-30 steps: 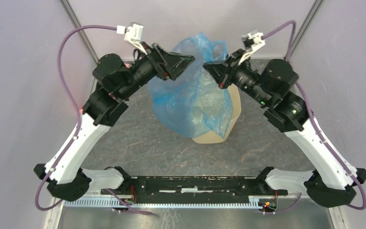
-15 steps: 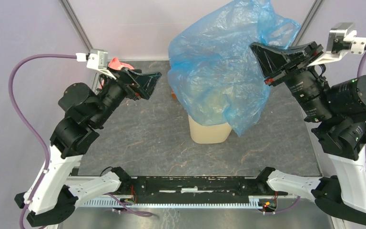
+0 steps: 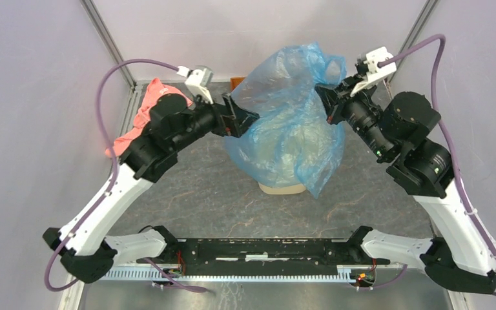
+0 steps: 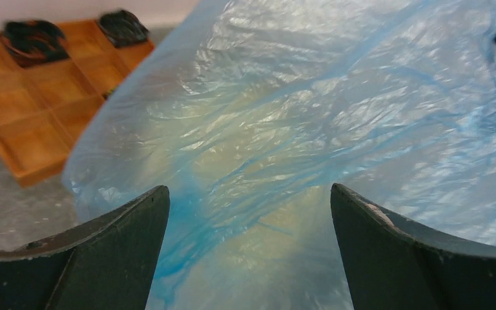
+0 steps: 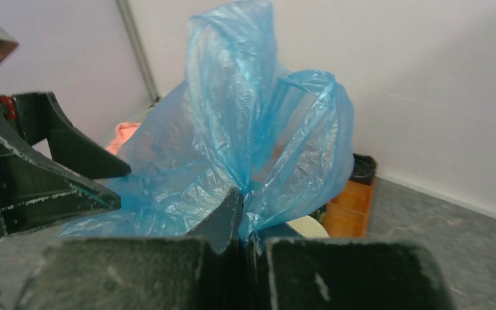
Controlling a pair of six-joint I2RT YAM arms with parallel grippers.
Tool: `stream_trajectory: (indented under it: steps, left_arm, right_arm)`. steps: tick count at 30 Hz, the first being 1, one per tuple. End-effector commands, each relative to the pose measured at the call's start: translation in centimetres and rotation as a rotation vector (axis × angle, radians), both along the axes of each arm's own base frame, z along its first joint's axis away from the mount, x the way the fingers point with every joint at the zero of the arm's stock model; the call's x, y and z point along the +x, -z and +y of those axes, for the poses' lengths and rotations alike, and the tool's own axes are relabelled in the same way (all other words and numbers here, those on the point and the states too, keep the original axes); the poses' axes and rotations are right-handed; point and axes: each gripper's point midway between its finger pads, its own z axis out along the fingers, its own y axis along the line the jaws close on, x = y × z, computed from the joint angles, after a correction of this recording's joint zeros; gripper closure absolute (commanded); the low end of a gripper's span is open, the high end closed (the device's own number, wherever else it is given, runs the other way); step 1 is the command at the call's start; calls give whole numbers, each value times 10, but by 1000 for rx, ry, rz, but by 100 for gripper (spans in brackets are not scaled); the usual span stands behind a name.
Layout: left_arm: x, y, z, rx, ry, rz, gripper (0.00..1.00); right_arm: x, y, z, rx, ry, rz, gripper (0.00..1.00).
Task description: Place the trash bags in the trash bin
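The light-blue trash bag (image 3: 290, 116) hangs, billowed, over the beige trash bin (image 3: 283, 188), whose base shows under the film. My right gripper (image 3: 325, 97) is shut on a bunched fold of the bag (image 5: 245, 148) at its upper right and holds it up. My left gripper (image 3: 248, 119) is open at the bag's left side. Its two fingers (image 4: 123, 226) stand wide apart with the film (image 4: 284, 129) right in front of them. A bit of the bin's rim (image 5: 307, 226) shows in the right wrist view.
An orange-brown tray with square compartments (image 4: 32, 110) lies behind the bag and holds dark round items; it also shows in the right wrist view (image 5: 349, 206). A salmon-pink cloth (image 3: 145, 113) lies at the back left. Frame posts stand at the back corners.
My right gripper has lowered the bag toward the bin and moved left. My left gripper, which had let go and drawn away, has come back to the bag's left side, open.
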Motion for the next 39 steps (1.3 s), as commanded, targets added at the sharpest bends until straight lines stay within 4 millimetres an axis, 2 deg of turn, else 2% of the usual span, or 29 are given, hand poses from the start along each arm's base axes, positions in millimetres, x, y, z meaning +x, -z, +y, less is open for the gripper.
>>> stream_trajectory:
  steps: [1, 3, 6, 11, 13, 16, 18, 20, 22, 24, 25, 28, 30, 33, 35, 39]
  left_arm:
    - [-7, -5, -44, -127, 178, 69, 0]
    - [-4, -6, -54, -144, 205, 87, 0]
    - [1, -6, -58, -163, 200, 90, 0]
    - [8, 7, -65, -170, 197, 106, 0]
    - [16, 21, -73, -151, 200, 132, 0]
    - [29, 42, -85, -108, 195, 184, 1]
    - [36, 56, -92, -87, 193, 215, 3]
    - [43, 71, -93, -52, 174, 237, 0]
    - [50, 78, -84, 21, 128, 212, 0]
    - [54, 77, -68, 91, 71, 166, 0]
    - [55, 70, -59, 113, 41, 133, 0]
    - [49, 51, -35, 170, 0, 37, 0]
    - [37, 40, -29, 177, 38, -24, 0]
    - [5, 29, -37, 132, 197, -85, 0]
    - [-17, 31, -48, 91, 324, -83, 0]
    - [-46, 37, -60, 36, 468, -50, 0]
  right_arm:
    - [-10, -39, -52, 82, 177, -133, 99]
    - [-9, -44, -61, 87, 217, -153, 99]
    - [-9, -45, -70, 87, 260, -182, 99]
    - [-4, -26, -78, 37, 318, -183, 99]
    - [-1, -17, -79, 33, 329, -175, 99]
    - [2, 0, -56, 7, 236, -178, 99]
    - [7, 14, -31, -81, 137, -173, 95]
    - [17, 31, -12, -185, 84, -128, 94]
    - [30, 44, -2, -271, 81, -70, 96]
    - [39, 53, -3, -311, 117, -36, 98]
    - [44, 57, -5, -319, 147, -20, 99]
    - [56, 66, -12, -278, 245, 30, 99]
    - [64, 68, -15, -226, 312, 66, 100]
    - [77, 66, -16, -176, 386, 81, 100]
    - [84, 59, -21, -162, 447, 79, 99]
    - [91, 41, -39, -182, 567, 52, 100]
